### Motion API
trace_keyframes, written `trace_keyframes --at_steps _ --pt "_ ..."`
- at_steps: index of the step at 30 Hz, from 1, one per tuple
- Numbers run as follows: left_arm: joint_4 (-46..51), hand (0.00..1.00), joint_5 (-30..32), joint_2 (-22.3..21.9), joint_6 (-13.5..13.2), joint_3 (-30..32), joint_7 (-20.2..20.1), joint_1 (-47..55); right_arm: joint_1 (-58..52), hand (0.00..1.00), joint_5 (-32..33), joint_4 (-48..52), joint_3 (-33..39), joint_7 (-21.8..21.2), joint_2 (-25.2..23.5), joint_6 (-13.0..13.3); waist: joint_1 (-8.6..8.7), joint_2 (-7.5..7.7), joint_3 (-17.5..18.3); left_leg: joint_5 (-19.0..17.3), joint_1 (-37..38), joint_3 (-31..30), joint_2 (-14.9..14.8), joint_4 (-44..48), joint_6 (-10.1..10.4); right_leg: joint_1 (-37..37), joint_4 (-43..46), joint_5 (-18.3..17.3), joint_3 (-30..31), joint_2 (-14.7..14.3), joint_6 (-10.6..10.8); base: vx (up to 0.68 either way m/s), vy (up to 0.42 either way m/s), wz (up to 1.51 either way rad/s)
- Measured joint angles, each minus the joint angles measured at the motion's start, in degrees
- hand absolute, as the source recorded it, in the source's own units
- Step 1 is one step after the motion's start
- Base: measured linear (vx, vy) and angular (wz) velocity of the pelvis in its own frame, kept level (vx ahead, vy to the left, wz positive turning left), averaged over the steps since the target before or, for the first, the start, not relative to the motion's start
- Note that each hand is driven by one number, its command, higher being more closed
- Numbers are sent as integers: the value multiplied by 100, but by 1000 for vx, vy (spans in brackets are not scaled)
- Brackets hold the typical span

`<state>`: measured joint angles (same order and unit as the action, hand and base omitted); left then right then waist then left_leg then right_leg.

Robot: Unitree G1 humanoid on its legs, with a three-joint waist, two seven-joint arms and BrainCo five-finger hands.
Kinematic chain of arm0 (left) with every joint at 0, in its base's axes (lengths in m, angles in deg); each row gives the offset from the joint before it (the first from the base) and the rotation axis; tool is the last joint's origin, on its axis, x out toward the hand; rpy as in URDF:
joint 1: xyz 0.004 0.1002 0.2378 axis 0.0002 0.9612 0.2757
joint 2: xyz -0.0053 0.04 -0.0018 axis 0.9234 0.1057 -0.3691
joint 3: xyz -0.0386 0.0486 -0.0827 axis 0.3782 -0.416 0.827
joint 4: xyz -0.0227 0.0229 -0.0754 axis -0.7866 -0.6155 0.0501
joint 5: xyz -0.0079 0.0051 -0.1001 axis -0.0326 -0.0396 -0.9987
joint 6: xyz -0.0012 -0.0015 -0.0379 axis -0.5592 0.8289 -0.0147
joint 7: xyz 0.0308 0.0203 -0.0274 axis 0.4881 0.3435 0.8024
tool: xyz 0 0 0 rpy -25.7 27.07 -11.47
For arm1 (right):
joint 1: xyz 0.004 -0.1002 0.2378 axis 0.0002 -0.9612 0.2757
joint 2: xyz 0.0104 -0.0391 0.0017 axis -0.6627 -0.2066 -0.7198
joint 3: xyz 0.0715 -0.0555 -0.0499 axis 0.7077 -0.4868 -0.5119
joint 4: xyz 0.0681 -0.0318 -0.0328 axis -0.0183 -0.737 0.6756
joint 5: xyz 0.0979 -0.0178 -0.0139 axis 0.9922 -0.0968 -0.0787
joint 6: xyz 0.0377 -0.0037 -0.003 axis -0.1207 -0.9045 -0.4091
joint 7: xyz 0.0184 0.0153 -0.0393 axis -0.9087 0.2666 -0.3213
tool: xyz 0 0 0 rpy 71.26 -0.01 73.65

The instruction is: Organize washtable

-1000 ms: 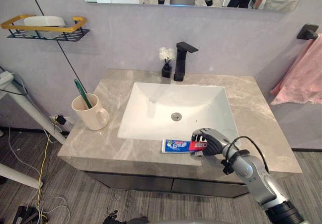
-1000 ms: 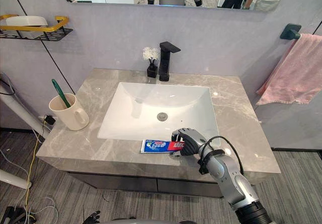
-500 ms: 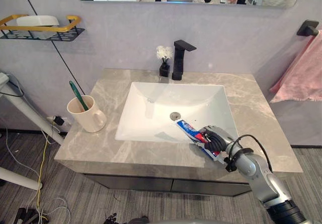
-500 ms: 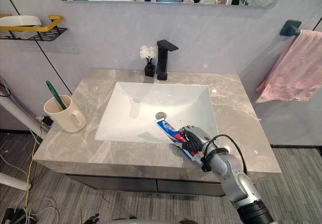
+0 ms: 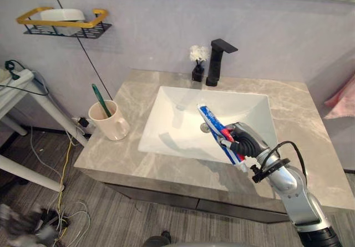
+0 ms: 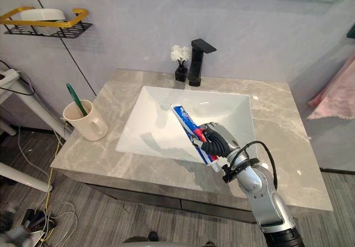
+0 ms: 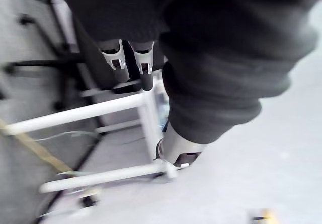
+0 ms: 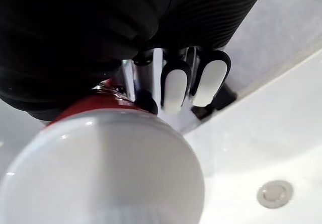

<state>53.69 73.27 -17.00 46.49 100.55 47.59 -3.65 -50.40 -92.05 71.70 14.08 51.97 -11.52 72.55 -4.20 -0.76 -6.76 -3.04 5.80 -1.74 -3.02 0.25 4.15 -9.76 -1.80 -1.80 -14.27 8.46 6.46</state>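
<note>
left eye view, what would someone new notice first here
The right hand stands out first: its fingers are curled round a blue, white and red toothpaste tube, held tilted over the front of the white sink. Next comes the cream cup with a green toothbrush, on the counter to the robot's left of the sink.

I've got the right hand (image 6: 219, 143) curled round the toothpaste tube (image 6: 187, 124), held clear of the surface (image 6: 277, 147) at the sink's (image 6: 161, 126) 5 o'clock. The tube's tail slants toward 10 o'clock. The mug (image 6: 83, 127) holding a green toothbrush (image 6: 75, 99) stands at the sink's 9 o'clock, and the black faucet (image 6: 198, 62) at 12.
</note>
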Motion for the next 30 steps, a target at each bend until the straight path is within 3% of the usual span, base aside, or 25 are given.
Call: trace_keyframes --at_steps 5,9,14,19,25,30 --pt "1937 0 276 -202 -141 -328 179 -118 46 100 107 2 -79 96 -324 -2 -131 -54 217 -10 -32 -36 40 8 -18 -4 0 -2 -77 56 3 -19 11 6" --pt "3672 0 319 -485 -319 -1615 88 -85 347 100 107 14 -357 266 -566 -3 -120 -37 293 -7 -103 -139 79 78 -20 -12 14 -3 -163 52 5 -56 -5 11" --pt "4549 0 -275 -587 -475 -2749 -373 130 546 100 115 228 -534 453 -574 21 -117 -126 392 26 -88 -147 95 79 -44 -16 49 -3 -165 68 5 -35 1 2" --pt "4574 0 -1109 -544 -425 -3508 -825 273 933 100 288 227 -542 730 -437 65 -113 -95 403 49 20 -138 92 64 -42 -104 54 -3 -151 65 5 -32 -2 -1" --pt "4151 0 -2233 107 -226 -4642 -1123 242 1516 100 332 224 -923 1122 -53 341 -98 -7 445 115 121 -131 93 -31 -50 -150 68 -2 -139 68 6 -17 0 0" --pt "4003 0 -2760 611 -97 -5338 -1235 196 1749 100 331 202 -1265 1284 199 470 -60 19 454 127 235 -116 96 -83 -50 -216 58 -2 -129 72 5 -6 1 0"
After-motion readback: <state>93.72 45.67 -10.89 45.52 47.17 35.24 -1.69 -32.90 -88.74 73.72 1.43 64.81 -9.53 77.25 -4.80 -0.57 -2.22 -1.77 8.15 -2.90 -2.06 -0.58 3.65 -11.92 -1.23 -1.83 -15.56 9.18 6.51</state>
